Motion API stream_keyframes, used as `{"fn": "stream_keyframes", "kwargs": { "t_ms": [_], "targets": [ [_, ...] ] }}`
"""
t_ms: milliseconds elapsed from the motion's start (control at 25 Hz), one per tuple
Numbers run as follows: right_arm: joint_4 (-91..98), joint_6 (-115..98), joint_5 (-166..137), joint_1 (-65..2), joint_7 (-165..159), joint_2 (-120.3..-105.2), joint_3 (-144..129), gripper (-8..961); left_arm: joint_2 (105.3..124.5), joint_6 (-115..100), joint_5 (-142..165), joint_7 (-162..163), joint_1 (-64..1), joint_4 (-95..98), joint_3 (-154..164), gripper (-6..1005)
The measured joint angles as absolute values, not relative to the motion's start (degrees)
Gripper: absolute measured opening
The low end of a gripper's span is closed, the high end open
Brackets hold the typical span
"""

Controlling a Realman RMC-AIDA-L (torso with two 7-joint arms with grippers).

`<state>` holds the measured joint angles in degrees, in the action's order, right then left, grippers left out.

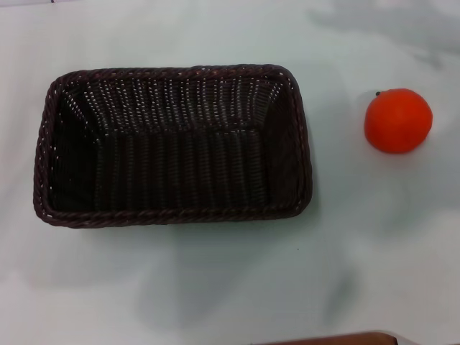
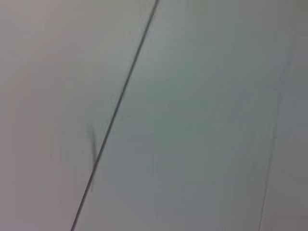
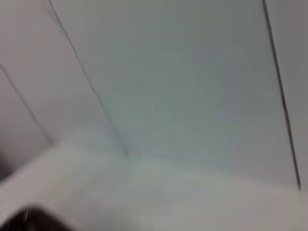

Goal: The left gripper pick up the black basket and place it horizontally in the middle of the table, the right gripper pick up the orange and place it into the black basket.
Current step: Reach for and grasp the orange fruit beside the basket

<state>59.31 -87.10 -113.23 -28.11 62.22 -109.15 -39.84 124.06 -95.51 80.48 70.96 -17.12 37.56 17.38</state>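
We see the tabletop (image 1: 215, 287) first, a smooth, glossy, pale white-green surface that fills almost the whole head view, with soft grey shadows lying across it; a thin brown edge (image 1: 338, 338) shows at its near side, toward the right.

Next in size is the black basket (image 1: 172, 144), a rectangular woven wicker piece of dark brown-black with rounded corners and a braided rim; it sits flat on the tabletop with its long sides running left to right, a little left of the middle of the view; its opening faces upward and we see only the weave of its floor and walls inside.

The orange (image 1: 398, 120) is far smaller; it rests on the tabletop to the right of the basket, well apart from it and slightly toward the far side; it is round and bright orange-red, with a tiny dark stem spot on its upper left.

Neither pincer shows in any view, so we cannot tell whether the left or the right one is spread or pressed together; no arm appears over the tabletop in the head view.

The left wrist view shows only a pale flat surface crossed by a thin dark diagonal line; the right wrist view shows pale panels with thin seams and a blurred dark patch in one corner, which we cannot identify.
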Motion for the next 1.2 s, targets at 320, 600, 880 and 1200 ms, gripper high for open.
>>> {"fn": "stream_keyframes", "kwargs": {
  "t_ms": [320, 600, 880, 1200],
  "targets": [
    [63.7, -102.7, -138.6, -36.5, 53.1, -108.11, -38.0, 687, 123.89, -99.1, 74.3, 59.8, -17.8, 30.1, 17.3, 613],
    [63.5, -102.6, -147.6, -38.3, 52.9, -109.93, -42.4, 682, 123.84, -98.9, 74.5, 59.4, -18.6, 28.9, 17.4, 612],
    [62.2, -99.4, -148.0, -38.3, 52.7, -110.30, -44.8, 676, 123.81, -98.8, 74.5, 59.2, -18.8, 28.0, 17.4, 612],
    [53.0, -90.0, -148.2, -39.1, 52.8, -109.83, -50.1, 670, 123.90, -98.9, 74.4, 59.2, -18.8, 26.6, 17.4, 611]
  ]
}}
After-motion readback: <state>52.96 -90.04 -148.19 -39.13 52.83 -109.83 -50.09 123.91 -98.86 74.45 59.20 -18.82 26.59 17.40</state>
